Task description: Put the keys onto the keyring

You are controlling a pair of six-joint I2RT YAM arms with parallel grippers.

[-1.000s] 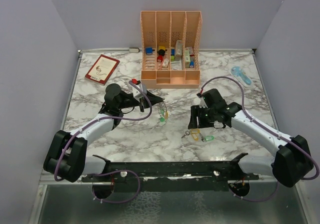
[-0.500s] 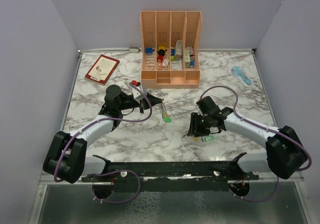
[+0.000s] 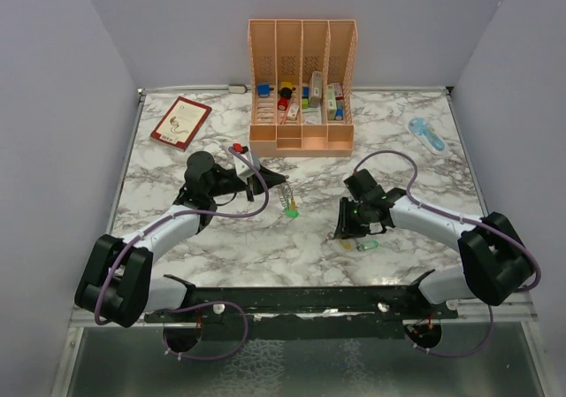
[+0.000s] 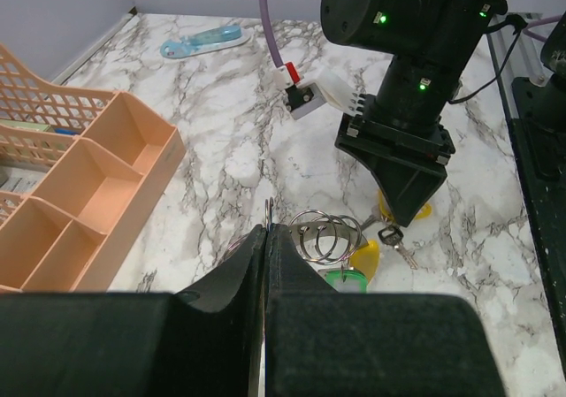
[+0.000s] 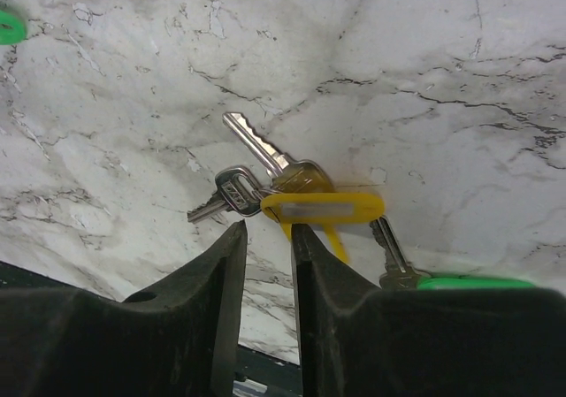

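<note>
The left gripper point(image 4: 266, 231) is pressing shut, apparently pinching the thin, stiff keyring point(image 4: 311, 238). The right gripper point(image 5: 267, 231), fingers narrowly parted, is hovering over light, slippery keys point(image 5: 296, 178) just ahead of its tips; their yellow tag point(image 5: 323, 207) is offering the surest hold.

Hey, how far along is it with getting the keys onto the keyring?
Done: a green tag already seems to hang with the keyring, which the left gripper pinches shut. In hand: the right gripper, fingers narrowly apart, sits low over the yellow-tagged keys on the table. Left: grasp those, thread them on, then the green-tagged key beside them.
</note>
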